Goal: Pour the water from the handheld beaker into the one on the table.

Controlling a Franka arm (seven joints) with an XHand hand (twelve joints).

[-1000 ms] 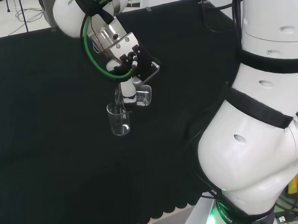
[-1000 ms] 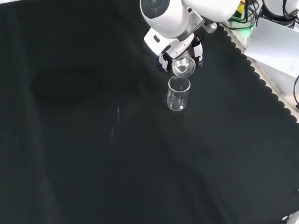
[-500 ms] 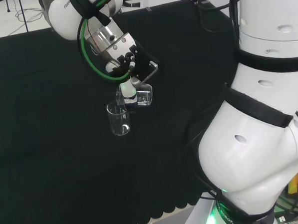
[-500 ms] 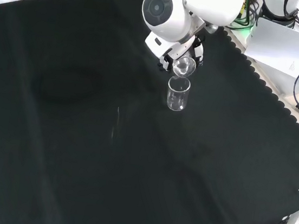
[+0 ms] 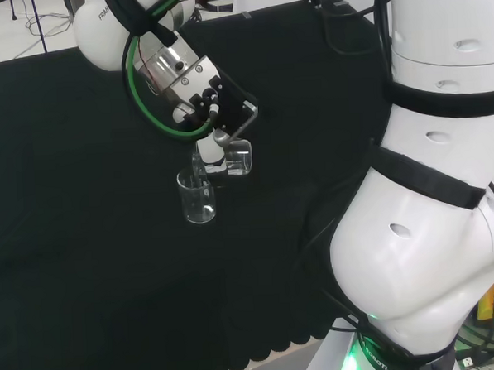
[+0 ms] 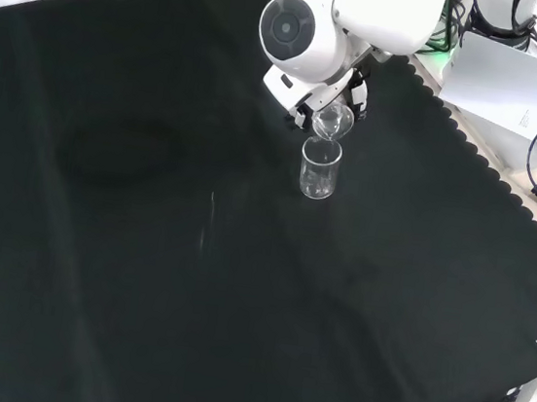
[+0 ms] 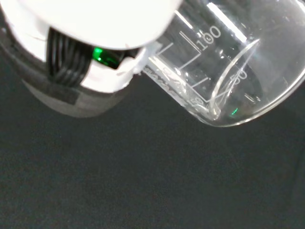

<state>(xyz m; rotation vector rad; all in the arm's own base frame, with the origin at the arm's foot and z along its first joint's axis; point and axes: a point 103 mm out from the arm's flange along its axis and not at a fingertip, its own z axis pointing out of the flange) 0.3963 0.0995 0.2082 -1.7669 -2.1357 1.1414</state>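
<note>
Glass catches the light at the middle of the bench (image 6: 142,274), which is draped in black cloth with a scalloped hem along the edge nearest the arm's base. In the head view the hand (image 5: 216,141) hangs from the white arm (image 5: 449,249) and its fingers are curled round a clear beaker (image 5: 237,158), which lies tipped almost on its side with its open mouth turned towards a second beaker (image 5: 197,197) that stands upright on the cloth just below and to the left of it. The lip of the held beaker sits right above the rim of the standing one. In the front view the same pair lie one behind the other: the tipped beaker (image 6: 332,122) shows its round mouth just above the upright one (image 6: 318,169), and a big white link with a round grey cap (image 6: 297,30) stands in front of most of the hand. Both stand in the half of the bench nearer the arm's base, away from every edge. The wrist view looks past a blurred white part of the hand (image 7: 95,28) at the tilted beaker (image 7: 228,71), whose printed scale lines and closed, rounded bottom are plain to see; whether water is running out cannot be told, nor how much the standing beaker holds.
</note>
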